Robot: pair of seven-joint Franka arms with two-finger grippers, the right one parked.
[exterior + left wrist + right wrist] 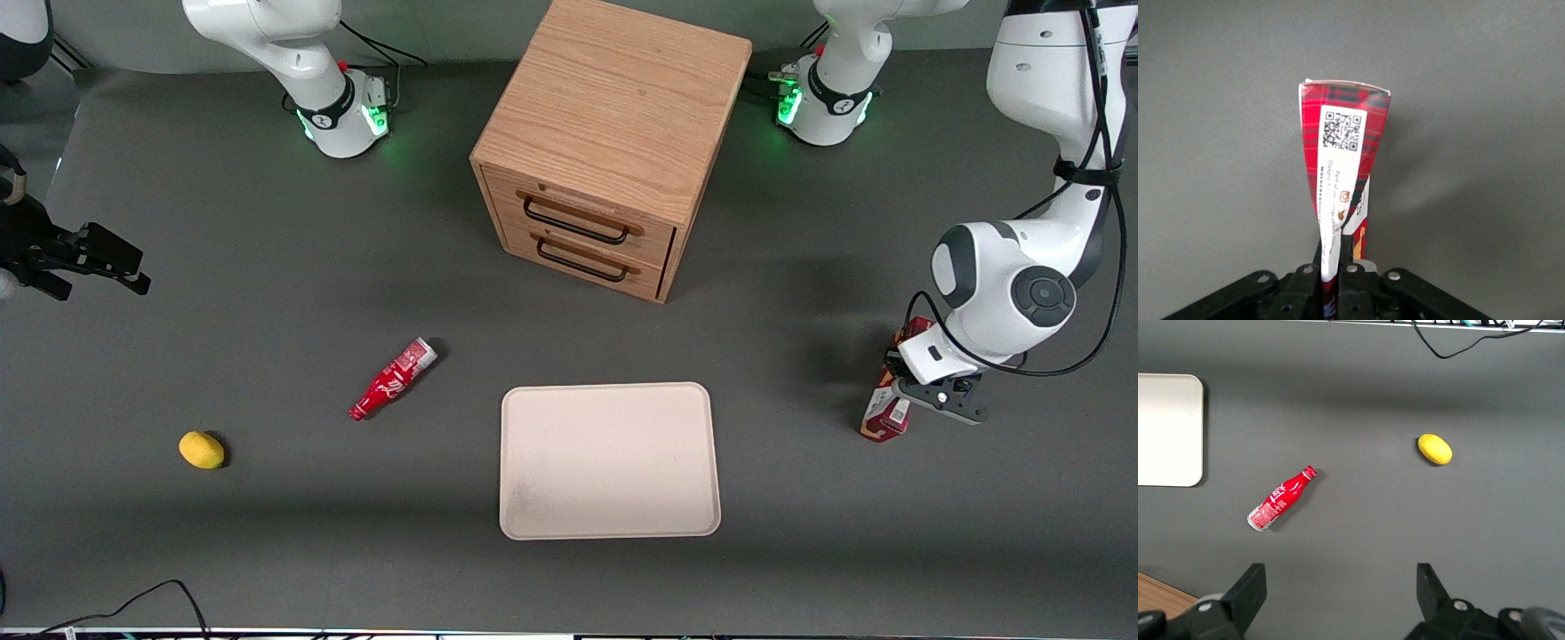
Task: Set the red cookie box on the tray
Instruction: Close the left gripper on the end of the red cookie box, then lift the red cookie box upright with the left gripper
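The smooth, rounded-cornered beige tray [610, 460] lies flat near the table's front edge; toward the working arm's end, the gripper [925, 391] pinches the narrow cardboard red cookie box [886, 411].

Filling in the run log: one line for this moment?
pincer: shut on cookie box | box: toward working arm's end, off tray | tray: bare

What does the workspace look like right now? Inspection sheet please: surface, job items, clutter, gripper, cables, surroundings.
Surface: dark grey table, matte.
Job's things: red cookie box held at the working arm's end of the table, off the tray; tray bare.
Clutter: red bottle lying on its side; yellow fruit toward the parked arm's end; wooden two-drawer cabinet, drawers shut.
Gripper: left gripper shut on the box, beside the tray.
Cables: black cable at the table edge nearest the camera; black cables along the working arm.
Surroundings: two more white robot arms at the table's far edge.
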